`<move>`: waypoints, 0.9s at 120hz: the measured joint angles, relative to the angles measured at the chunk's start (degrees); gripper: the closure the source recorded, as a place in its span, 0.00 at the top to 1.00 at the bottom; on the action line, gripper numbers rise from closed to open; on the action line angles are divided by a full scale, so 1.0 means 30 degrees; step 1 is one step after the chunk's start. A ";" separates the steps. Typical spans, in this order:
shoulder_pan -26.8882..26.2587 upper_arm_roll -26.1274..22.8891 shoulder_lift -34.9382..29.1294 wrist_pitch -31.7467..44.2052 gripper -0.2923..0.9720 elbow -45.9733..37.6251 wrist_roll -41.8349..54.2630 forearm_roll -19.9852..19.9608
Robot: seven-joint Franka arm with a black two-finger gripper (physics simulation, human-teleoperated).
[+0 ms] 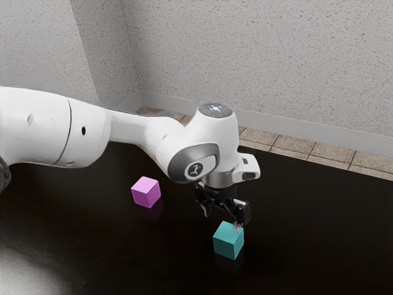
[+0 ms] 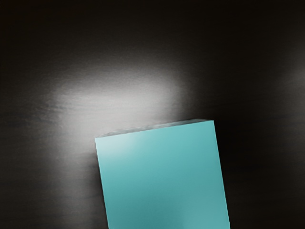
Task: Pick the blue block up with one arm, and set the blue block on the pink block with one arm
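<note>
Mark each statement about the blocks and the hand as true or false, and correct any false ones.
1. The blue block rests on the table. True.
2. The blue block is stacked on the pink block. False: the two stand apart, each on the table.
3. The hand hangs just above the blue block. True.
4. The hand is shut on the pink block. False: the hand is open, and the pink block sits untouched toward the exterior view's left of the blue one.
</note>
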 joint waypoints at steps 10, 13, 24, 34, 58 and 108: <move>-0.0240 0.0419 0.0406 0.0249 0.77 0.0005 -0.0166 -0.0308; -0.0318 0.0547 0.0486 0.0306 0.77 0.0016 -0.0205 -0.0378; -0.0447 0.0731 0.0700 0.0484 0.77 0.0032 -0.0335 -0.0541; -0.0595 0.0780 0.0791 0.0683 0.77 0.0035 -0.0437 -0.0643; -0.0892 0.0793 0.0792 0.1056 0.77 -0.0012 -0.0630 -0.0966; -0.0908 0.0806 0.1502 0.1517 0.77 -0.0150 -0.0783 -0.0878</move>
